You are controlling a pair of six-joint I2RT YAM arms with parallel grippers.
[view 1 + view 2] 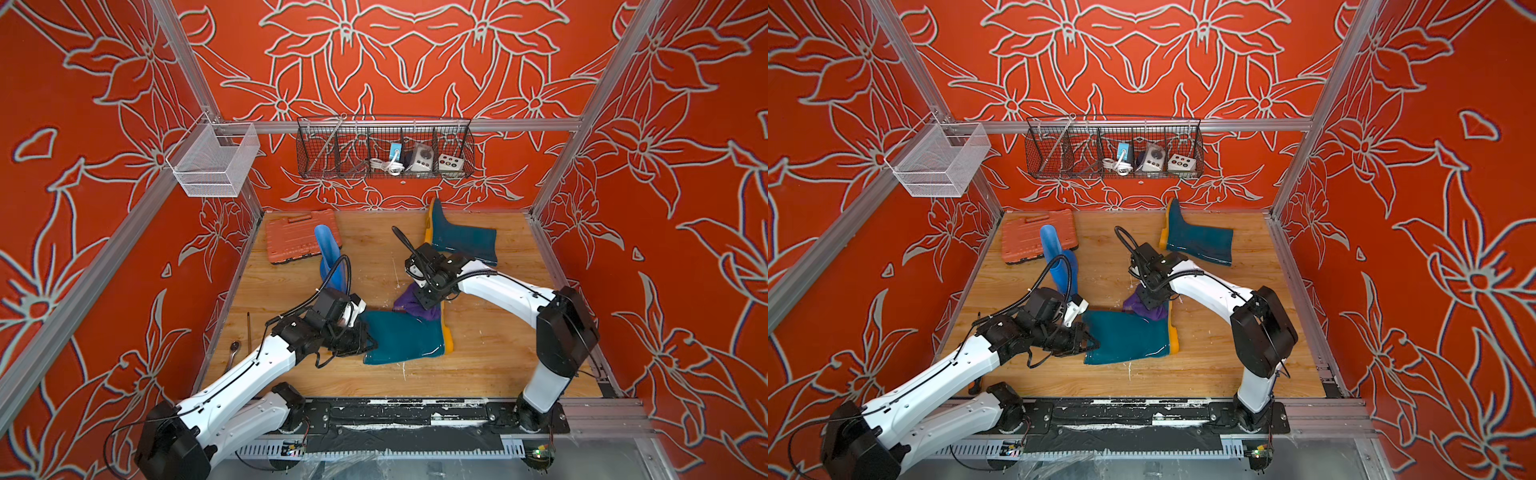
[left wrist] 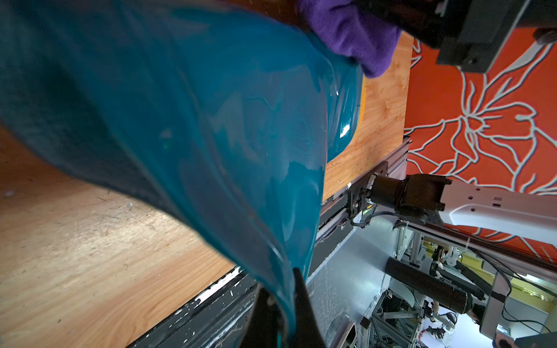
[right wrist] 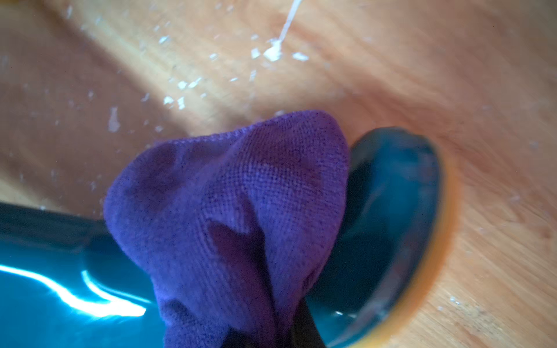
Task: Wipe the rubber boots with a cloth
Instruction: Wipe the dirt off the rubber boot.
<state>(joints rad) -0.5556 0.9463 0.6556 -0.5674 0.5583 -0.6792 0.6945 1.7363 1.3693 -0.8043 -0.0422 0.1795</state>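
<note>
A dark teal rubber boot (image 1: 403, 338) (image 1: 1125, 338) with an orange-yellow sole lies on its side at the front middle of the wooden floor. My left gripper (image 1: 366, 346) (image 2: 283, 301) is shut on the rim of its shaft. My right gripper (image 1: 424, 306) (image 3: 271, 325) is shut on the purple cloth (image 1: 409, 301) (image 3: 241, 195), which presses on this boot's foot (image 3: 385, 211) near the sole. A bright blue boot (image 1: 330, 257) stands behind the left arm. Another teal boot (image 1: 461, 241) lies at the back right.
An orange tool case (image 1: 295, 241) lies at the back left, touching the blue boot. A black wire basket (image 1: 384, 147) and a white mesh basket (image 1: 214, 160) hang on the walls. A ratchet wrench (image 1: 232, 353) and a thin rod (image 1: 248, 332) lie by the left wall.
</note>
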